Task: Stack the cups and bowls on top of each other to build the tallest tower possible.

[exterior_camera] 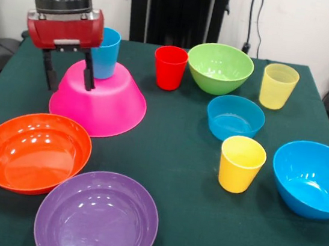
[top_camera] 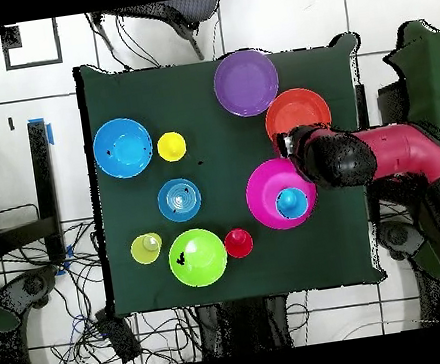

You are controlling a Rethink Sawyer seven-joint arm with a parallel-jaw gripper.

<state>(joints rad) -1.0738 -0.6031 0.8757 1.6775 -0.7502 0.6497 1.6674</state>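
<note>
A: Why is the large glossy pink plastic bowl [exterior_camera: 103,104] turned upside down on the green-covered table [exterior_camera: 183,162]?

B: I'd judge it serves as the tower's base: rim down, it sits wide and steady and offers a flat top. The plain blue plastic cup [exterior_camera: 105,53] stands upright on that top, mouth up, so the tower is two pieces tall so far.

A: And the end effector [exterior_camera: 69,74]?

B: It hangs just in front of the cup, over the pink bowl's slope, its two black fingers [exterior_camera: 89,72] spread apart and holding nothing. It looks released, with the cup standing free.

A: What remains loose?

B: Everything else sits separately on the table: the large orange glossy bowl [exterior_camera: 33,151] and large purple glossy bowl [exterior_camera: 97,217] beside the base, then the red plastic cup [exterior_camera: 170,67], medium green bowl [exterior_camera: 219,68], pale translucent yellow cup [exterior_camera: 278,86], small blue bowl [exterior_camera: 235,118], opaque yellow cup [exterior_camera: 241,164] and medium blue bowl [exterior_camera: 314,178]. All rest mouth up.

A: What does the overhead view add?

B: It shows the blue cup [top_camera: 290,201] sits off-centre on the pink bowl [top_camera: 265,189], toward one edge, and that the arm crosses the orange bowl's [top_camera: 295,112] side. The front view alone shows the open fingers and the stack's height.
</note>
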